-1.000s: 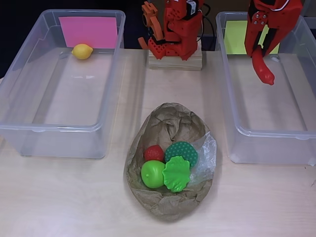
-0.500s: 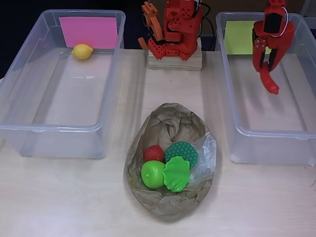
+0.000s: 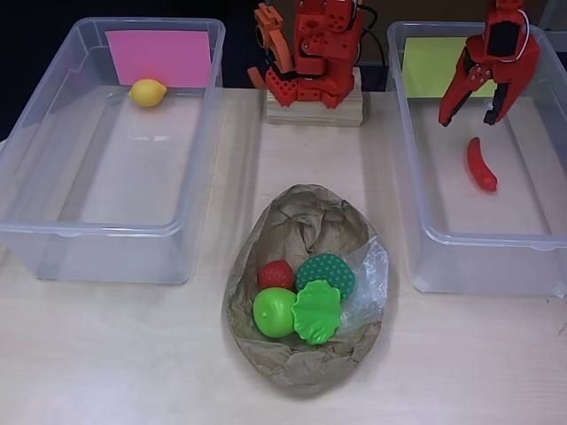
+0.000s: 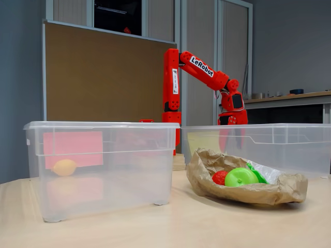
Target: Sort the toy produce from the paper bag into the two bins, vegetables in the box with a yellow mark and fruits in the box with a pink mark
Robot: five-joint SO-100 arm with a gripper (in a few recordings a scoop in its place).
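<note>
Red chili pepper (image 3: 481, 165) lies on the floor of the yellow-marked bin (image 3: 416, 239), just below the gripper (image 3: 474, 113), whose jaws are spread and empty. Drop step looks done. Lemon (image 3: 147, 92) sits in the pink-marked bin (image 3: 27, 159). Next: swing over to the paper bag (image 3: 301, 221) and grab one of the remaining toys, e.g. the red one (image 3: 275, 274).

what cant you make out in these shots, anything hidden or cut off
- Red chili: plain in the overhead view, but in the fixed view the yellow-marked bin's cloudy wall hides it.
- Gripper: open overhead; in the fixed view its fingers blur behind that wall.
- Dark green dotted piece in the paper bag: partly covered by the leafy green piece, so its kind is unclear.
- Lemon: only a hazy shape through the pink-marked bin.
</note>
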